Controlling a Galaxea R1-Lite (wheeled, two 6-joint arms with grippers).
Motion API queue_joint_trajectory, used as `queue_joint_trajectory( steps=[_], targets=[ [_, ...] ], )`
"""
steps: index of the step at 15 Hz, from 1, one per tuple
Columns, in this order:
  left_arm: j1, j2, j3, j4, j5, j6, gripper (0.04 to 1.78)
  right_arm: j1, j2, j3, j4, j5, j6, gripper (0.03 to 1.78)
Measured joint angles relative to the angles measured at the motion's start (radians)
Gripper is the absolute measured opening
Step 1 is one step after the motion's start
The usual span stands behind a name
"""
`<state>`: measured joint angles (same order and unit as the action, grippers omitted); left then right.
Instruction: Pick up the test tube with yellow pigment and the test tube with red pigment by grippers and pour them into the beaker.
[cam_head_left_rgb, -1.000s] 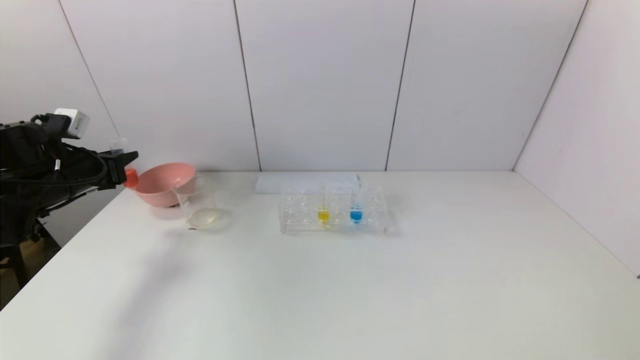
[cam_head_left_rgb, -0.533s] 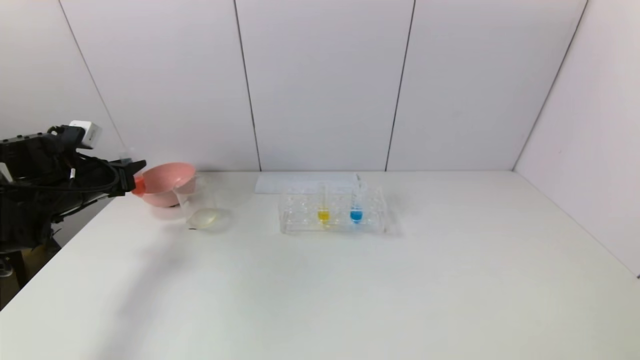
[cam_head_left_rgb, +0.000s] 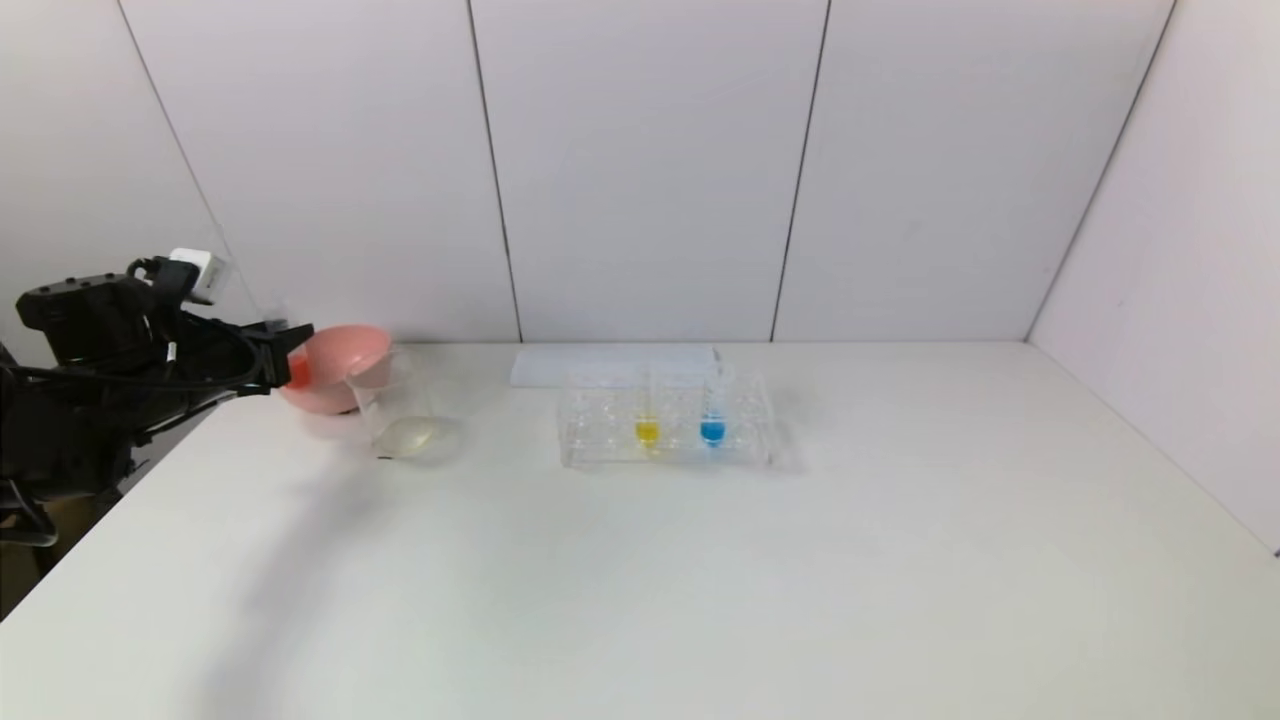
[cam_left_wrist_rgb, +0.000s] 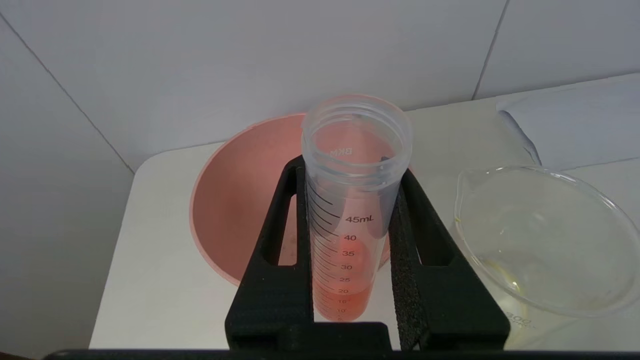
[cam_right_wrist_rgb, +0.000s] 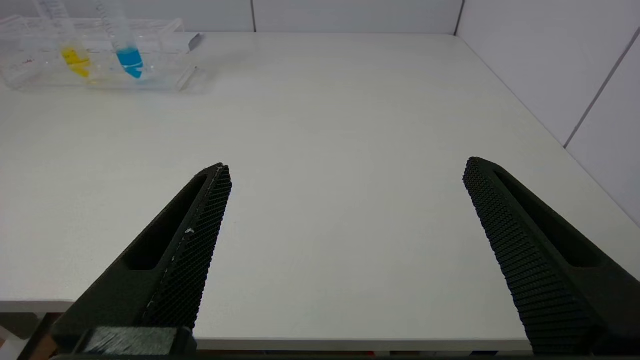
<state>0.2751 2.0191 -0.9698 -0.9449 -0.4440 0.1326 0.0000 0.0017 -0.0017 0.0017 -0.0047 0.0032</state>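
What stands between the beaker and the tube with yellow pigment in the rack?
Only bare white table lies between the beaker and the test tube with yellow pigment, plus the empty end of the clear rack; the head view shows it.

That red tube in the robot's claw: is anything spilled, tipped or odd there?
Nothing looks spilled. The left end effector is shut on the red test tube, upright and uncapped, beside the pink bowl and the beaker. The one oddity: the beaker holds only a pale yellowish residue, while the yellow test tube sits in the rack.
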Motion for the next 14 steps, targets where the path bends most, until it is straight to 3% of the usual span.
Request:
queue_joint_trajectory(
  steps=[5, 9, 14],
  targets=[
    [-0.019, 0.001, -0.061, 0.141, -0.016, 0.124, 0.45, 0.000, 0.000, 0.000, 0.000, 0.000, 0.000, 1.70],
    [-0.030, -0.021, -0.137, 0.327, -0.083, 0.205, 0.45, 0.000, 0.000, 0.000, 0.000, 0.000, 0.000, 1.70],
    [-0.042, -0.045, -0.201, 0.436, -0.089, 0.288, 0.45, 0.000, 0.000, 0.000, 0.000, 0.000, 0.000, 1.70]
  ],
)
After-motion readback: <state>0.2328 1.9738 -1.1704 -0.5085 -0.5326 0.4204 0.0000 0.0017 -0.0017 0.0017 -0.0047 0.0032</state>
